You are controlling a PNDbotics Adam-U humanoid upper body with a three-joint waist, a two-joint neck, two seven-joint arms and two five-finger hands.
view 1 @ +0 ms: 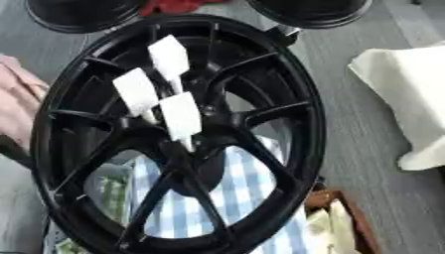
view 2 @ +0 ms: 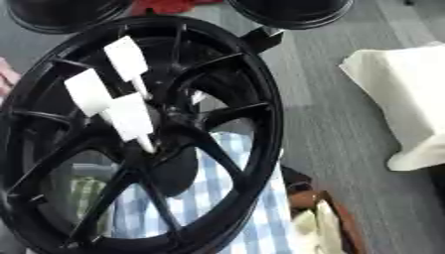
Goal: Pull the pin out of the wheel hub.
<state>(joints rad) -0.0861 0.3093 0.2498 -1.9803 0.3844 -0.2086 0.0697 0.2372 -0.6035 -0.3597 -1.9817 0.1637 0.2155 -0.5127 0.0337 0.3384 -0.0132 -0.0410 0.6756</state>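
Observation:
A large black spoked wheel hub (view 1: pixel 287 74) fills most of both views, tilted and seen close up. Three white pins with flat rectangular heads stick out of its centre: an upper pin (view 1: pixel 169 57), a left pin (view 1: pixel 136 92) and a lower pin (view 1: pixel 181 116). Their thin stems run down into the hub's middle (view 1: pixel 187 149). No robot hand shows in either view.
Blue and white checked cloth (view 1: pixel 239 191) lies under the hub. A white cloth-covered object (view 1: pixel 408 94) sits at the right on grey floor. Two black round objects (view 2: pixel 291 12) and something red (view 1: pixel 174 5) are at the top. A brown box edge (view 1: pixel 347 208) shows at lower right, pink fabric (view 1: pixel 17 99) at the left.

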